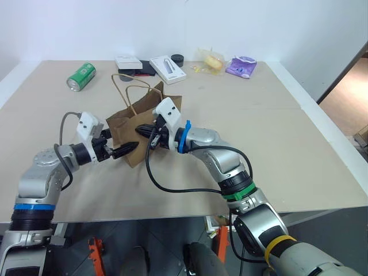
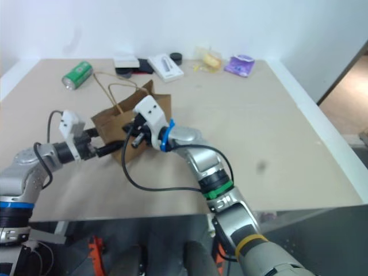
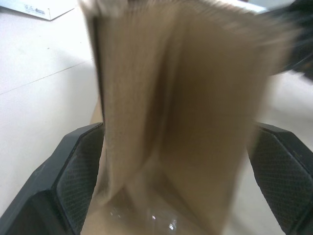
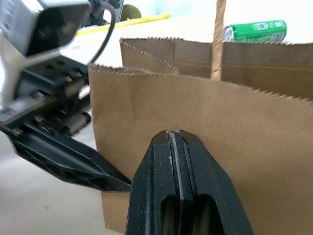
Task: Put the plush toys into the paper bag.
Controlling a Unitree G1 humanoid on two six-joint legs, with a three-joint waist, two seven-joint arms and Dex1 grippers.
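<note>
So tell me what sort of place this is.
Probably a lab or test room, not a home: a wide bare table against a plain white wall, with loose props spread on it, a paper bag, a green can and small boxes.

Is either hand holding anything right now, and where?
Right hand is shut, pressed against the paper bag; no grip on it visible. Left hand is open astride the bag's side edge, not closed.

Paper bag stands mid-table, hemmed by the left gripper and right gripper; broad bare table lies open on the right.
</note>
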